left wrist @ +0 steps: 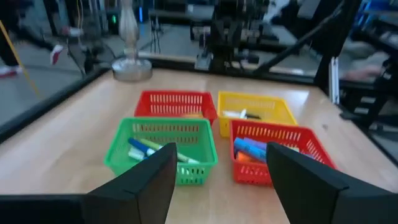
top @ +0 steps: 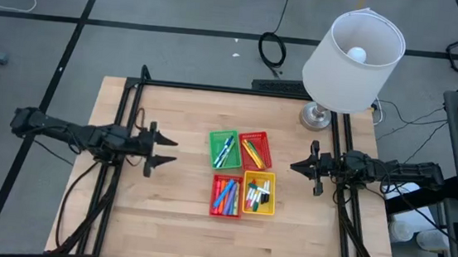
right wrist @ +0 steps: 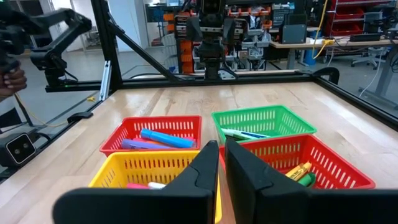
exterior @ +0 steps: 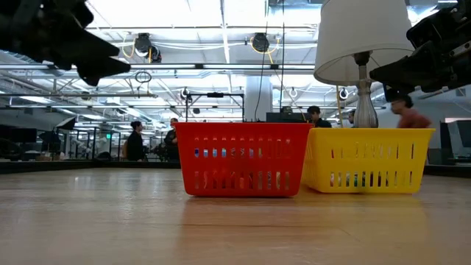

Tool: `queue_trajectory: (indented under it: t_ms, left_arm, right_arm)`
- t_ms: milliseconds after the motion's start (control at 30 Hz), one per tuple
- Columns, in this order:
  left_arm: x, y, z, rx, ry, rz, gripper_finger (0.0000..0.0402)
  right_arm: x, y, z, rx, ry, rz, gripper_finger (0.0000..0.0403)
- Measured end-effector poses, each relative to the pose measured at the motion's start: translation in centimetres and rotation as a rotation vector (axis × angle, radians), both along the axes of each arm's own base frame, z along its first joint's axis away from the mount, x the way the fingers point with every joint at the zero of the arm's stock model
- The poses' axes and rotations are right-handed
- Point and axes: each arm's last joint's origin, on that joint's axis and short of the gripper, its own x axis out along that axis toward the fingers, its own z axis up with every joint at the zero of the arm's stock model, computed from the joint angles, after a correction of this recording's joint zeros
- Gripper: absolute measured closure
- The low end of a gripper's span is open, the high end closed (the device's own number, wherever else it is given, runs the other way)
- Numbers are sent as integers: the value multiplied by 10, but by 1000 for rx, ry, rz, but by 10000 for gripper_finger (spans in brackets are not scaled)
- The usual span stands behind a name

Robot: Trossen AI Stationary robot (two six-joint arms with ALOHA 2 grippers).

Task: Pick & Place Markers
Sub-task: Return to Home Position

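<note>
We are looking at a job whose markers (top: 225,149) are all lying inside four small baskets clustered at the middle of the table (top: 171,215), between the two arms and touching neither claw.

The left gripper (top: 169,151) is hovering over the table's left part, above the height of the basket rims. It is pointing toward the green basket (top: 210,148) but sitting well apart from it. Its fingers are spread wide and are gripping nothing. In its wrist view we are seeing blue, green and white markers resting in that green basket straight ahead of the gap.

The right gripper (top: 294,165) is hanging over the right part of the table, near the lamp (top: 353,60). It is facing the lamp-side red basket (top: 255,134) and the yellow basket (top: 260,174). Its fingers are drawn together with only a sliver showing between them, and they are carrying nothing.

Yellow, orange and green markers are lying in the lamp-side red basket. Blue, pink and orange ones are filling the second red basket (top: 214,195), on the left arm's side. White-with-black ones are sitting in the yellow basket.
</note>
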Motion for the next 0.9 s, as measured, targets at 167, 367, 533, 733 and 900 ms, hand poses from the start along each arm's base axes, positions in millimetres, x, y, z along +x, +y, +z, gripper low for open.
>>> queue_trajectory:
  t_ms: [167, 367, 533, 733, 900]
  left_arm:
    - [-20, 6, -2, 17, -60, 33, 146]
    - [-39, 9, -1, 62, -161, 10, 146]
    - [-39, 8, -13, 102, -145, -21, 146]
    - [-33, 8, -29, 105, -168, -26, 146]
    - [-32, 7, -32, 148, -184, -67, 146]
  right_arm:
    - [0, 0, 0, 0, 0, 0, 385]
    - [0, 0, 0, 0, 0, 0, 385]
    - [0, 0, 0, 0, 0, 0, 385]
    - [0, 0, 0, 0, 4, 0, 385]
    - [0, 0, 0, 0, 3, 0, 385]
